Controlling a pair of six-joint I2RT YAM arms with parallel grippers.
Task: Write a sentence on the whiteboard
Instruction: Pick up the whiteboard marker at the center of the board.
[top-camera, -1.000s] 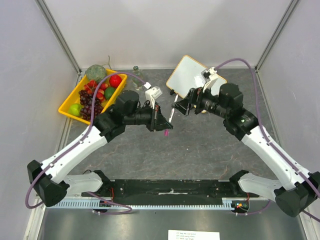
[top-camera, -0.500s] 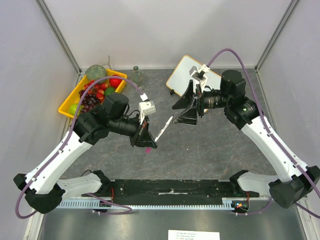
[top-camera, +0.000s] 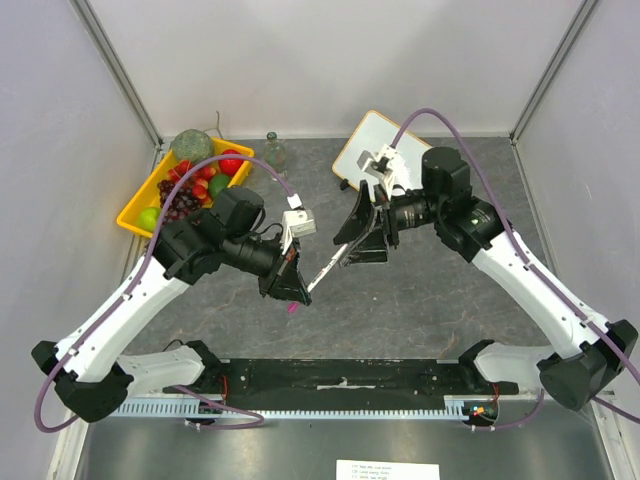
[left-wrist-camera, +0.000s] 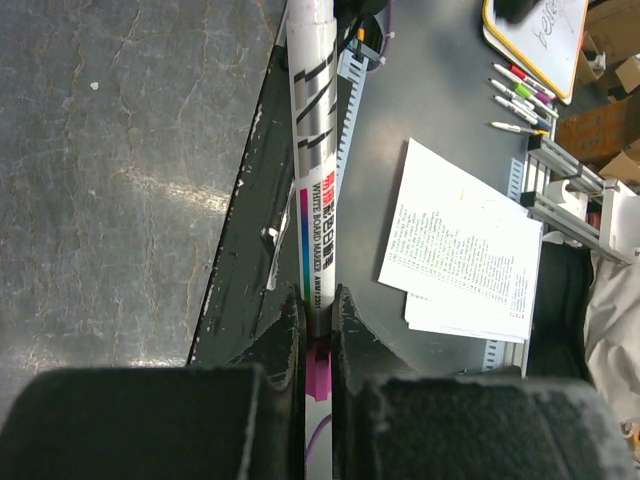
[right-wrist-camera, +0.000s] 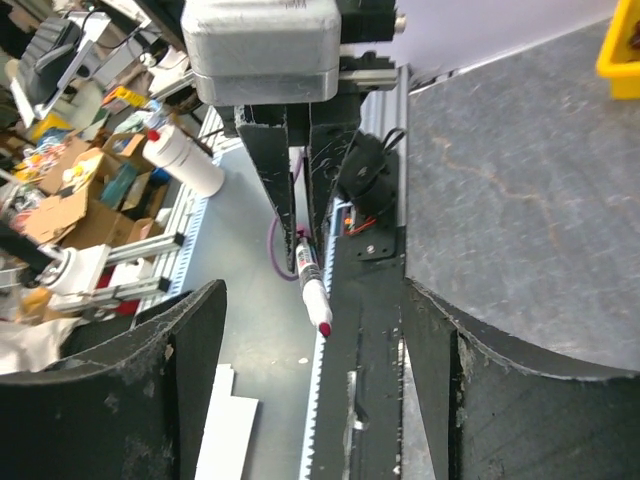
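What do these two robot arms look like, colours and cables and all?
The left arm and right arm have white shells with black joints and black bases. A purple cable runs along each. The left tool and right tool are black, each with two tapering fingers and a small white camera block beside it.

From my overhead feed I'm looking at a grey, mottled table (top-camera: 420, 300). In its far left corner a yellow fruit tray (top-camera: 135, 205) lies at an angle. A round green fruit (top-camera: 191, 145) is at the tray's far end; I can't tell whether it rests in the tray or on the table. A small clear bottle (top-camera: 272, 150) stands by the back wall. The whiteboard (top-camera: 362, 138) lies flat to its right, tilted. A black base plate (top-camera: 340, 385) spans the near edge.
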